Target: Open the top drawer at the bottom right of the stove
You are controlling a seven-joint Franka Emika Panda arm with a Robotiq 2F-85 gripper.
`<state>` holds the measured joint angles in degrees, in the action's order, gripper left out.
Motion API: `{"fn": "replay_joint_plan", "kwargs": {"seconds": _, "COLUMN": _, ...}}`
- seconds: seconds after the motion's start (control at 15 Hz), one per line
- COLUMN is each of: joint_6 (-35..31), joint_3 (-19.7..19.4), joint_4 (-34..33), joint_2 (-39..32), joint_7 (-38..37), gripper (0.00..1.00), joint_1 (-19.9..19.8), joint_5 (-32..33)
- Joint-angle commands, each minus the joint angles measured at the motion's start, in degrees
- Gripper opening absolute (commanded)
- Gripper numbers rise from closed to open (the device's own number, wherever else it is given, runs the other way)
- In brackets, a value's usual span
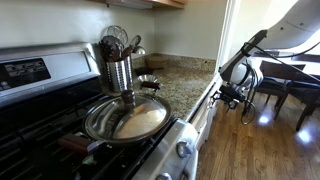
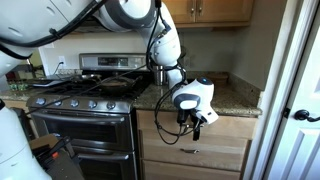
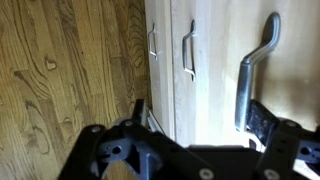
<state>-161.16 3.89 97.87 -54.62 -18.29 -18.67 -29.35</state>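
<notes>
The stove [image 2: 85, 118] is stainless steel with black grates; its cooktop also shows in an exterior view [image 1: 35, 125]. To its right, under the granite counter, is the top drawer [image 2: 228, 128] with a cream wood front, and it is slightly open. My gripper [image 2: 195, 117] hangs in front of that drawer and shows beside the counter edge in an exterior view [image 1: 232, 92]. In the wrist view my gripper [image 3: 200, 120] is open. The drawer's metal handle [image 3: 252, 70] lies between the fingers, close to one of them. The drawer's inside is hidden.
A steel pan [image 1: 125, 118] stands on the cooktop, and a utensil holder [image 1: 120, 68] on the counter. The granite counter [image 1: 185, 88] runs beside the stove. Two lower cabinet handles [image 3: 187, 52] show beside the wood floor [image 3: 60, 70]. A dark table [image 1: 290, 70] stands behind the arm. A white door [image 2: 300, 100] is nearby.
</notes>
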Motion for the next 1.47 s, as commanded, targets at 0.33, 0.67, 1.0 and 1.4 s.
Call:
{"fn": "replay_joint_plan", "kwargs": {"seconds": 0.33, "joint_6": 3.32, "joint_3": -6.48, "joint_4": 3.76, "joint_2": 2.82, "joint_7": -1.24, "gripper": 1.0, "joint_1": 4.19, "joint_5": 2.19}}
{"fn": "replay_joint_plan", "kwargs": {"seconds": 0.67, "joint_6": 2.35, "joint_3": -8.04, "joint_4": 6.28, "joint_2": 4.17, "joint_7": -0.76, "gripper": 1.0, "joint_1": 5.0, "joint_5": 2.4}}
{"fn": "replay_joint_plan", "kwargs": {"seconds": 1.0, "joint_6": -5.31, "joint_3": -7.77, "joint_4": 12.53, "joint_2": 6.65, "joint_7": 3.9, "gripper": 1.0, "joint_1": 3.94, "joint_5": 2.22}}
{"fn": "replay_joint_plan", "kwargs": {"seconds": 1.4, "joint_6": -20.07, "joint_3": -2.66, "joint_4": 22.44, "joint_2": 9.61, "joint_7": 9.7, "gripper": 1.0, "joint_1": -2.29, "joint_5": 1.78}}
